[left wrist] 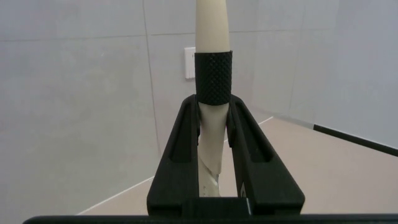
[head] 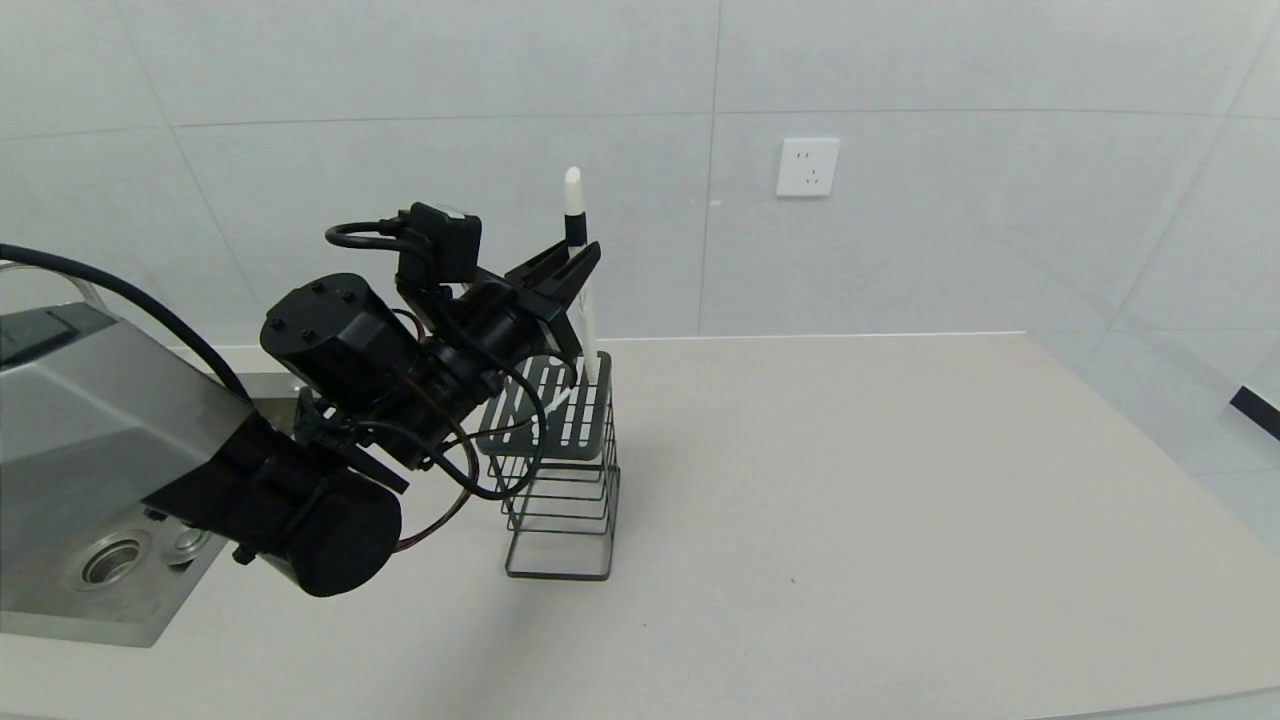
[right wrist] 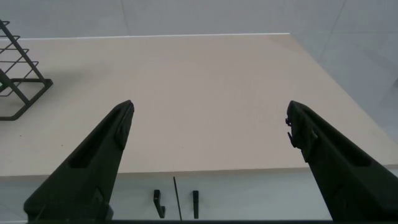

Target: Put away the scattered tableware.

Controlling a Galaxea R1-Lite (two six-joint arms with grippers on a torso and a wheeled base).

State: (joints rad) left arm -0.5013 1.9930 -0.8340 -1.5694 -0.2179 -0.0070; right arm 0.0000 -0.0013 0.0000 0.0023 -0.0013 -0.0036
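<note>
Left end effector is gripping cream utensil upright, centre-left of frame, its lower end touching the wire rack top on desk. Right end effector is hanging spread open.

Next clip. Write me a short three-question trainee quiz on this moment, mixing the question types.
1. True or false: the left gripper is shut on the white utensil.
2. Fill in: the right gripper hangs ___ above the counter, holding nothing.
3. Where is the utensil's lower end? A) flat on the counter B) at the slotted top of the wire rack C) in the right gripper

Key: 1 true; 2 open; 3 B.
</note>
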